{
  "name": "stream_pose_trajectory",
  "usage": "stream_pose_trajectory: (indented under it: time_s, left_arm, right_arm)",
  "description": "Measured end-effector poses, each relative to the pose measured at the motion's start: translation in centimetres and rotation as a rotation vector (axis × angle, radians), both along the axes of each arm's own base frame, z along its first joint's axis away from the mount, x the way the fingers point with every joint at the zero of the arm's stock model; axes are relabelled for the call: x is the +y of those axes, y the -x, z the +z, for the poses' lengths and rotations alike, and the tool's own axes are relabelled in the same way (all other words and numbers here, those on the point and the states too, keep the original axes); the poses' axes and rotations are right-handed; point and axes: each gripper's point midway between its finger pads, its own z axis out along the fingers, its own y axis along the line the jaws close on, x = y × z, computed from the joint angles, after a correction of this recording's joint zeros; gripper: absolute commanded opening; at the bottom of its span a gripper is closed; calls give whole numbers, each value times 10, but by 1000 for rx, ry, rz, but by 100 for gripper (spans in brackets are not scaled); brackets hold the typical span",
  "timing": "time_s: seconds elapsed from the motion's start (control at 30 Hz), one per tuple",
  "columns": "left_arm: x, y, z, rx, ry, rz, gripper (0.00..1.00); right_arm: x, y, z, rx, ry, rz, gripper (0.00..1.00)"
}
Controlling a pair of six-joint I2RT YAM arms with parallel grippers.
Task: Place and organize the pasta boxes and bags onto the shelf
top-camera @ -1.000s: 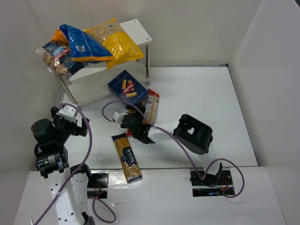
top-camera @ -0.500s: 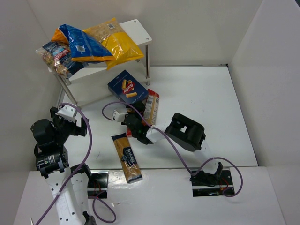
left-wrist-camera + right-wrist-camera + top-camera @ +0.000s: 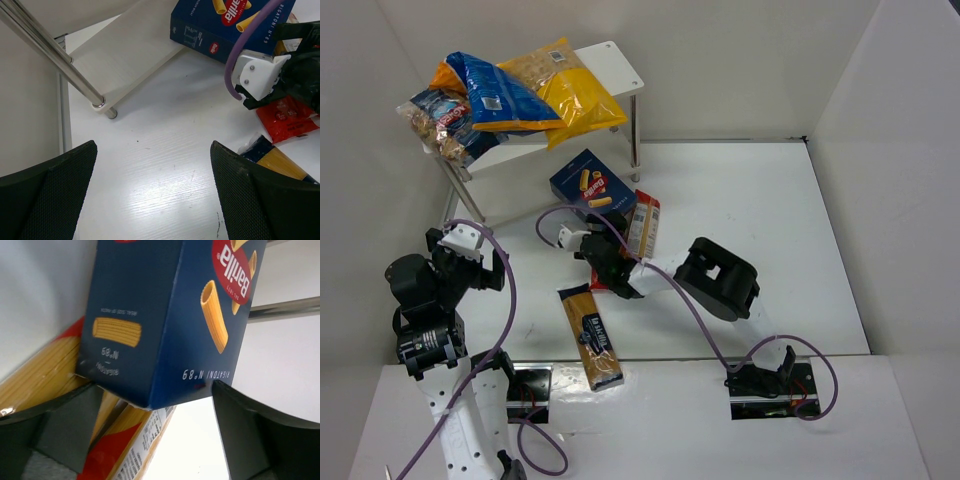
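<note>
Right fingers (image 3: 240, 430) have slid forward, spread astride the blue box (image 3: 592, 187) corner; left fingers (image 3: 45, 200) spread, idle. Bags (image 3: 510, 95) shelved; boxes (image 3: 643, 225), spaghetti (image 3: 590, 335) left on worktop (image 3: 750, 200).

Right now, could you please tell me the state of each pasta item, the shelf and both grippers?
left gripper: open, empty, above the table.
right gripper: open, at the blue box, holding nothing.
blue box: closed, on the table, unshelved.
slim boxes: on the table, unshelved.
spaghetti packet: flat on the table, unshelved.
bags: piled on the shelf's top tier.
shelf: upright.
</note>
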Motion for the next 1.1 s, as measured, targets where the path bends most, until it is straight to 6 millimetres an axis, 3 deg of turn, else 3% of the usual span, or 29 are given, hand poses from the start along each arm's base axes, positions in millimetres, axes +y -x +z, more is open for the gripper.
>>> stream_pose_trajectory:
  time_s: [0.27,0.4,0.73,0.9,0.97,1.1]
  left_arm:
    - [0,0,0,0,0,0,100]
    - [0,0,0,0,0,0,100]
    - [0,0,0,0,0,0,100]
    - [0,0,0,0,0,0,100]
    - [0,0,0,0,0,0,100]
    - [0,0,0,0,1,0,100]
  right_arm:
    - [-3,-6,3,1,4,-24,72]
    - [-3,-9,7,-3,4,-38,51]
    - [4,-24,21,37,-65,-65,32]
    - [1,-49,37,97,-146,-99,23]
    - [-2,-66,53,109,-209,-113,20]
    - [-29,-110,86,105,-348,-175,17]
